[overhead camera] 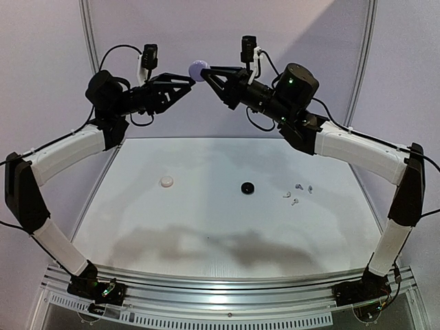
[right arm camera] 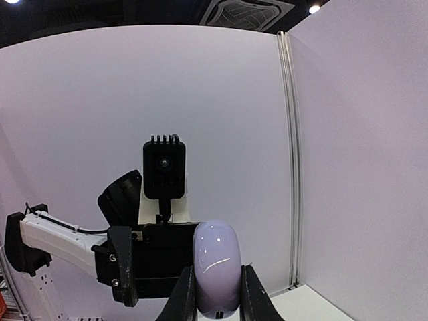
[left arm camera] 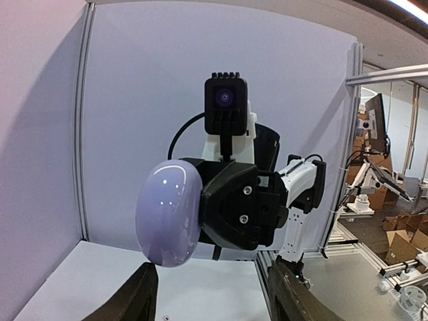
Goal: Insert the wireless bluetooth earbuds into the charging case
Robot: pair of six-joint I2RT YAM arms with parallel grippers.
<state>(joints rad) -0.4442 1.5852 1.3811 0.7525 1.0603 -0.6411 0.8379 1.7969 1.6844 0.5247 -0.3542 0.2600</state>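
My right gripper (overhead camera: 205,71) is raised high above the table's far edge and is shut on a closed lavender charging case (overhead camera: 199,69). In the right wrist view the case (right arm camera: 217,267) sits upright between both fingers (right arm camera: 184,297). My left gripper (overhead camera: 188,81) is open, its tips just left of and below the case. In the left wrist view the case (left arm camera: 168,212) hangs above the gap between my spread fingers (left arm camera: 139,295), not touching them. Several tiny pale earbuds (overhead camera: 287,194) lie on the table at the right.
A small white round case (overhead camera: 166,181) lies left of the table's centre and a black round case (overhead camera: 247,188) near the centre. White walls with metal posts close in the back and sides.
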